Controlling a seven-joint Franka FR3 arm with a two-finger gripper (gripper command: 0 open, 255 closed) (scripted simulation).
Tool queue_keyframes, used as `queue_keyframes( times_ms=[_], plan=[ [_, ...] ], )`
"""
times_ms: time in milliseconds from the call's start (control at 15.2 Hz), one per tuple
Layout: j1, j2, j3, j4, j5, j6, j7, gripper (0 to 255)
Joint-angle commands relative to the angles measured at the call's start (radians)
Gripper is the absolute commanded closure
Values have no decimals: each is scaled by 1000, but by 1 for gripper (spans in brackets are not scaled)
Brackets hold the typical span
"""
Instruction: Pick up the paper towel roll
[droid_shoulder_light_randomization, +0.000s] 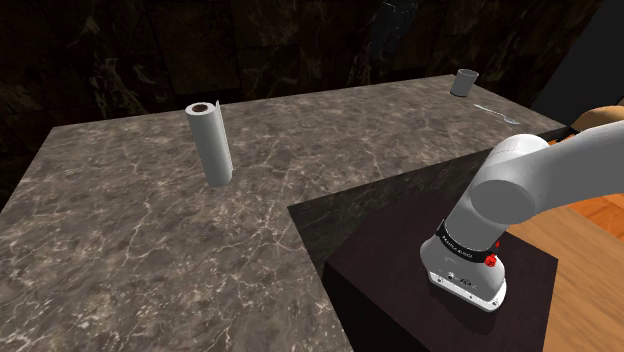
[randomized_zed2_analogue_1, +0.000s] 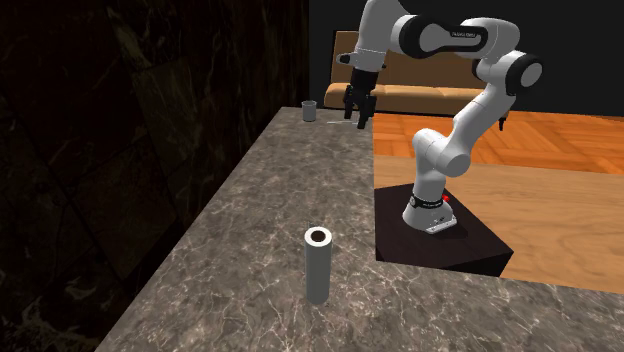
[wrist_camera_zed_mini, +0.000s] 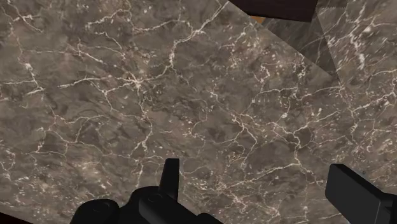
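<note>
approach step: gripper (randomized_zed2_analogue_1: 356, 120) hangs above the surface (droid_shoulder_light_randomization: 120, 230), fingers (wrist_camera_zed_mini: 170, 177) wide and empty, well apart from the upright paper towel roll (droid_shoulder_light_randomization: 210, 145); next it must reach over and straddle it.

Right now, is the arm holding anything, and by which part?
Nothing is held. The jaws stand open over the marbled counter, and the paper towel roll stands upright, far from them.

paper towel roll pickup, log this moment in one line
stage: pre-grasp | paper towel roll: upright on counter, untouched | gripper: open, empty, above counter, far from roll
</note>
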Motion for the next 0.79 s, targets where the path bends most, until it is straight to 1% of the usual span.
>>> queue_keyframes(
  times_ms=[0, 330, 726],
  plan=[
    [0, 0, 0, 0, 0, 0, 0, 0],
    [9, 52, 129, 5, 49, 59, 177, 0],
    [8, 168, 282, 65, 78, 129, 390, 0]
  ],
)
